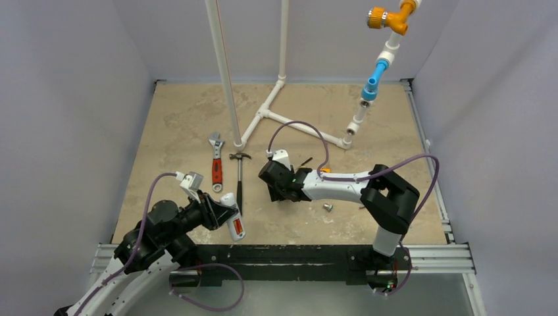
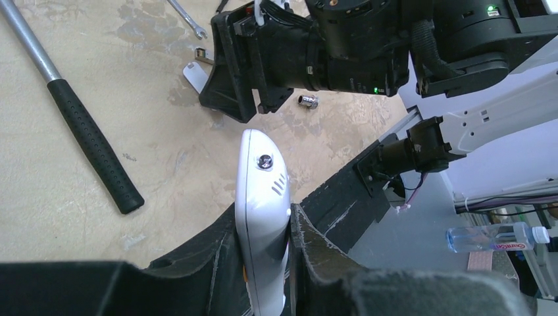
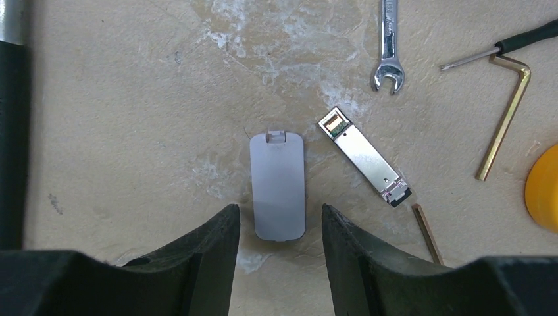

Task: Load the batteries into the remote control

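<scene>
Obs: left gripper [image 2: 263, 227] pinches the remote control [image 2: 262, 171] edgewise; the red-orange at its near end is probably the batteries [image 1: 239, 229], seated. The right gripper [image 3: 278, 210] is spread over the grey battery cover [image 3: 278, 178], flat on the desk [image 3: 131, 131]. Step judged: fetch cover. Descend straight, close across its narrow sides. Remote at 8 o'clock of right gripper.
</scene>
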Robot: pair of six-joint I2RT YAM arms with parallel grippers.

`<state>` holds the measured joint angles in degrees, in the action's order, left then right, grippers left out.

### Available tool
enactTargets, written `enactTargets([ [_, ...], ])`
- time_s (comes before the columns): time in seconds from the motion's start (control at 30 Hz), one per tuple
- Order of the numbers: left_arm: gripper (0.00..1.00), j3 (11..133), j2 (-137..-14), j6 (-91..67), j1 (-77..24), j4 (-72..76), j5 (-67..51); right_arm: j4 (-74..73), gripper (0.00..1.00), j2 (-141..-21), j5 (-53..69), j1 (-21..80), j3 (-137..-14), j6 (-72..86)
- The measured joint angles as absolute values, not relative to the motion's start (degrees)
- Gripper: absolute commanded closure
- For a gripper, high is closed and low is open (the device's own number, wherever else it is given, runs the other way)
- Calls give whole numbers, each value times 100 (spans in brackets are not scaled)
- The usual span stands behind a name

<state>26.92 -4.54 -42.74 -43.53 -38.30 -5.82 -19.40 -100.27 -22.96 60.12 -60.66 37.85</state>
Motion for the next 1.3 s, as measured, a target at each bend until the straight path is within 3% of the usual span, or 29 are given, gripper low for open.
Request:
enactTargets([
  [0.23,100,2692,-364,-4278,-4353,-3824,-593,-2021,62,-10250,-2346,6034,-6173,3715],
  [0.47,100,2692,-180,-4287,-4353,-3824,-622,-2008,77,-10285,-2329,6038,-6215,3656],
  [0.8,100,2692,-62,-4289,-4353,-3863,-622,-1896,79,-9953,-1540,6182,-5944,2102],
  [0.9,100,2692,-60,-4287,-4353,-3865,-622,-2078,78,-9950,-1225,6462,-5946,1500],
  [1.0,100,2692,-60,-4287,-4353,-3865,-624,-2152,60,-9939,-985,6646,-5942,1114],
  [1.17,100,2696,-56,-4285,-4353,-3874,-622,-1999,54,-9491,-652,6667,-5450,878],
  [1.23,100,2724,-56,-4283,-4353,-3885,-624,-1959,62,-9185,-646,6667,-5196,976],
  [1.3,100,2783,-56,-4283,-4353,-3885,-622,-1879,77,-8923,-690,6639,-5070,1227],
])
